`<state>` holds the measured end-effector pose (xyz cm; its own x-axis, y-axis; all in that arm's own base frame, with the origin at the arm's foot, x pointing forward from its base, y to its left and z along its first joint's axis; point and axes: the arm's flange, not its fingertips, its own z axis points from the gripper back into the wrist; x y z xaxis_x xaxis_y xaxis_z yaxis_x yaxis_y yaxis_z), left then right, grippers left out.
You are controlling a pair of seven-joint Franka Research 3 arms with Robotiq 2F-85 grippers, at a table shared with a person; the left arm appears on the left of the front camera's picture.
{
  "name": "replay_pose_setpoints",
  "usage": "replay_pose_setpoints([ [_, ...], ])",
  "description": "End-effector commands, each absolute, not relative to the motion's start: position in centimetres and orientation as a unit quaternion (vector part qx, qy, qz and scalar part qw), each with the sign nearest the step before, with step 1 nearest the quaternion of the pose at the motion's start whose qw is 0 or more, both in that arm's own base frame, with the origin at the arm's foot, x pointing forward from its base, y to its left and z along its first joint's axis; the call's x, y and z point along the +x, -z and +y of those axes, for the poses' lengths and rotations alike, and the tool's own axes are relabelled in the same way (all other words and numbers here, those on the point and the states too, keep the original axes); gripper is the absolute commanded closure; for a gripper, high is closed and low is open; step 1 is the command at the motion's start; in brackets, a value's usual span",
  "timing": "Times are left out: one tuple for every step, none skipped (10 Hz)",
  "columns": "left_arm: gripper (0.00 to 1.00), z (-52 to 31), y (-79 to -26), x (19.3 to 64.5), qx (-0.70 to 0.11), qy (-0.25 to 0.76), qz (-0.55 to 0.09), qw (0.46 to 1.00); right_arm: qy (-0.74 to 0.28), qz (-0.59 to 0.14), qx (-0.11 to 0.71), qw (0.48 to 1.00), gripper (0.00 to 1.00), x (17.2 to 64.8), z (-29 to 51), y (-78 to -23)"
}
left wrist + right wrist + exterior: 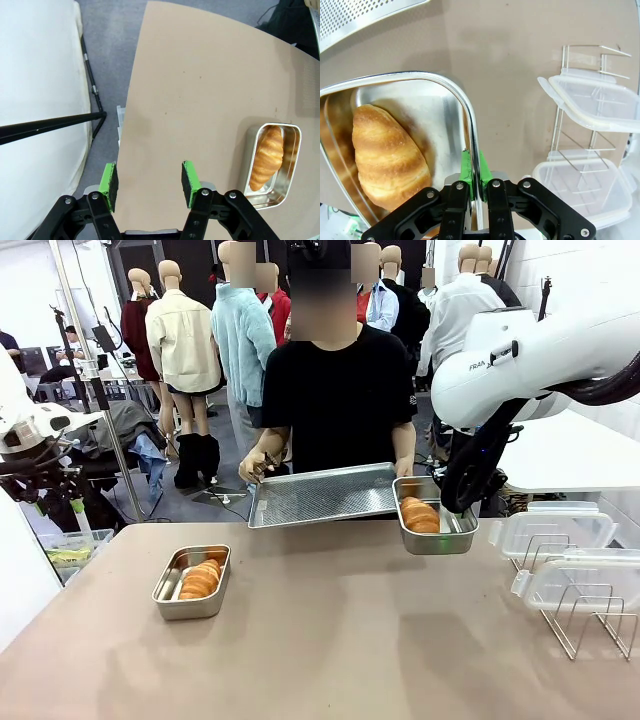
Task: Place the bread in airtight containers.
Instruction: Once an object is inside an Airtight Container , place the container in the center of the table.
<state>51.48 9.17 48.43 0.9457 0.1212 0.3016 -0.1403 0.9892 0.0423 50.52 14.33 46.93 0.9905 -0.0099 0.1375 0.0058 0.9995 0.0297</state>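
The right tool (475, 171) is clamped on the rim of the far tin (436, 543), with a roll (420, 515) inside. The left tool (150, 181) is apart and empty. Next, likely: set the tin down and fit a lid (555, 530).

Evenly lit brown tabletop (330, 640) spreads from 6 o'clock. Beyond it lie grey floor (190, 505) at 10 o'clock, a white wall (590, 270) at 2 o'clock and a white table (575, 452) at 3 o'clock.

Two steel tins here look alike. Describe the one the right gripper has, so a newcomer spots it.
At the table's far edge, right of the perforated tray the person holds, is a steel tin with bread. Unlike its free-standing twin at left, the right gripper pinches its rim.
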Motion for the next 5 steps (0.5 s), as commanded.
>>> replay_pose_setpoints([
  [0.33,8.99,-48.64,51.48,0.04,-0.075,-0.153,0.985,0.0,-0.074,0.016,0.997,1.0,50.51,14.29,-46.96],
  [0.33,8.99,-48.64,51.48,0.04,-0.075,-0.153,0.985,0.0,-0.074,0.016,0.997,1.0,50.51,14.29,-46.96],
  [0.33,8.99,-48.64,51.48,0.04,-0.075,-0.153,0.985,0.0,-0.074,0.016,0.997,1.0,50.51,14.29,-46.96],
  [0.33,8.99,-48.64,51.48,0.04,-0.075,-0.153,0.985,0.0,-0.074,0.016,0.997,1.0,50.51,14.29,-46.96],
  [0.33,8.99,-48.64,51.48,0.04,-0.075,-0.153,0.985,0.0,-0.074,0.016,0.997,1.0,50.51,14.29,-46.96],
])
